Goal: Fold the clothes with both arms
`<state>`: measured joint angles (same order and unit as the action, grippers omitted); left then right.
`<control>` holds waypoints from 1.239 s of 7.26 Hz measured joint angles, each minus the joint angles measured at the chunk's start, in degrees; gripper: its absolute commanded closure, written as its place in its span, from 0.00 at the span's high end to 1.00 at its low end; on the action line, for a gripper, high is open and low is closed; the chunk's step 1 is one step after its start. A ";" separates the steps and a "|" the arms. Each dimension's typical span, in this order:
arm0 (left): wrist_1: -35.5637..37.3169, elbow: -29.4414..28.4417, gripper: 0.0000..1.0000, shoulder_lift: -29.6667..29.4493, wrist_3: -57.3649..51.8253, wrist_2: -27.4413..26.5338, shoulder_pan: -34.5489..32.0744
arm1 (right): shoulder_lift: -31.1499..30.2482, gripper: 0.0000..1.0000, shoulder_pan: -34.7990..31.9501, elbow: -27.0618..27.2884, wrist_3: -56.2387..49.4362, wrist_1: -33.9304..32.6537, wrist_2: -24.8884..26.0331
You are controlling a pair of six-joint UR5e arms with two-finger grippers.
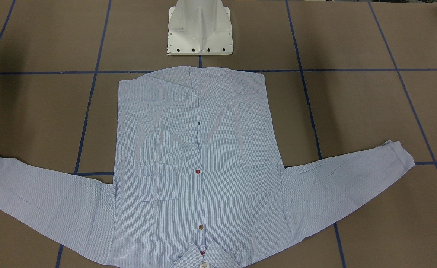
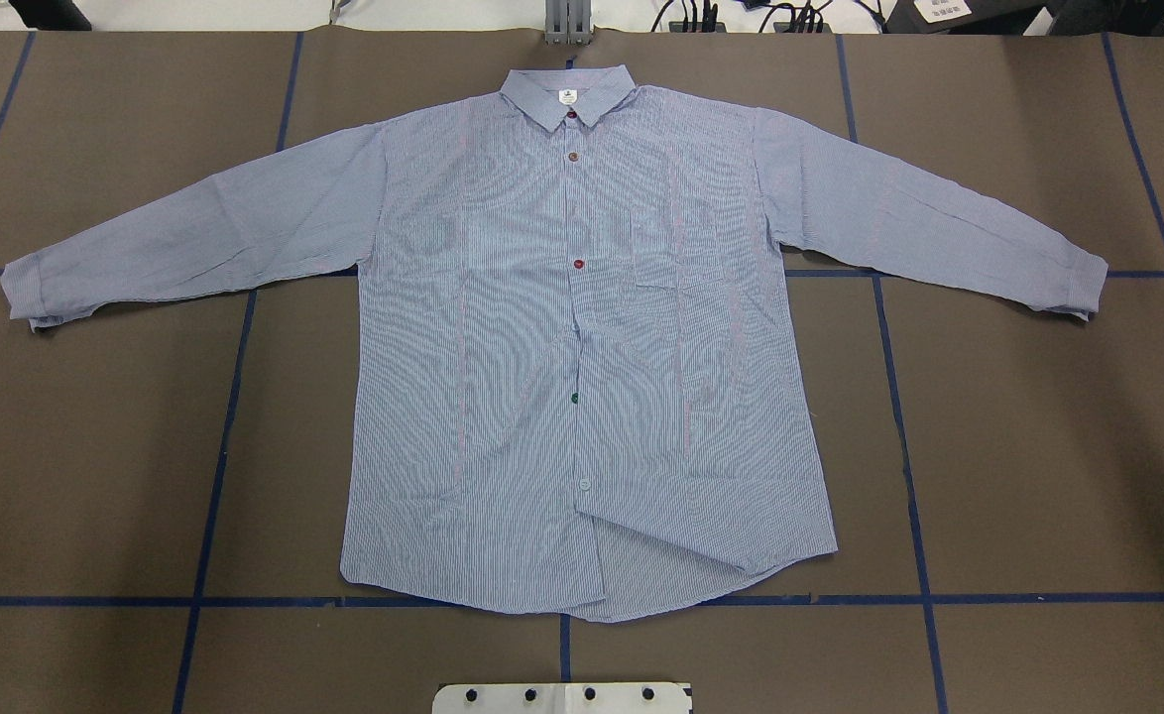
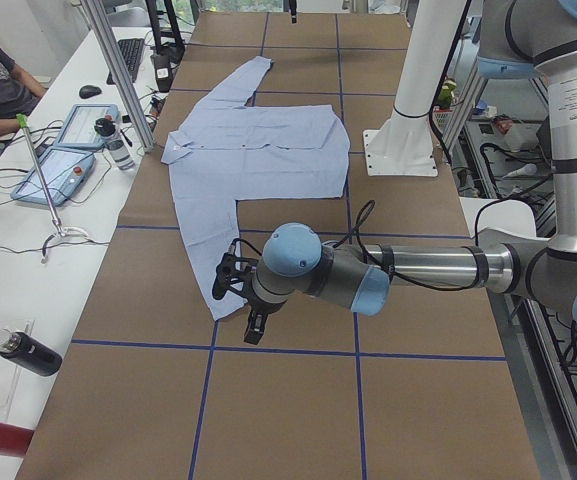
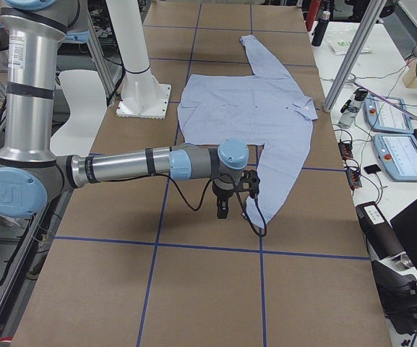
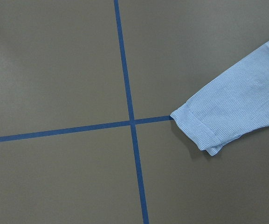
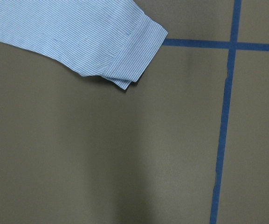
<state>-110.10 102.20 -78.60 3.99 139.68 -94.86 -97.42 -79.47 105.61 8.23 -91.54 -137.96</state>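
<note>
Overhead exterior view, from the robot outward: the white pedestal base (image 2: 562, 697) sits at the near edge of the brown table (image 2: 96, 446), which is crossed by blue tape lines (image 2: 245, 600). Just beyond the base the shirt (image 2: 503, 347) lies spread flat, front up and buttoned, hem toward the base, with the lower front panel on the robot's right creased diagonally. Farther out the sleeves (image 2: 195, 233) stretch sideways, and the collar (image 2: 567, 94) lies at the far edge. In the side views the left gripper (image 3: 251, 328) hangs above the table by the cuff (image 5: 199, 130) on that side, and the right gripper (image 4: 222, 212) hangs by the other cuff (image 6: 134, 56). Both cuffs rest on the table. How far either gripper's jaws are parted cannot be told.
</note>
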 measured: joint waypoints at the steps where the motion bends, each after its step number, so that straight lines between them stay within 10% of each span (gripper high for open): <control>1: -0.18 0.26 0.99 0.12 0.33 1.19 0.01 | 0.12 1.00 0.04 -1.79 1.47 3.27 0.08; 9: -0.34 1.50 0.99 0.23 0.58 2.78 0.03 | 16.41 0.88 4.06 -27.99 28.90 25.00 0.72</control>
<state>-110.44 103.70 -78.37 4.57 142.46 -94.83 -81.01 -75.40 77.61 37.13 -66.55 -137.24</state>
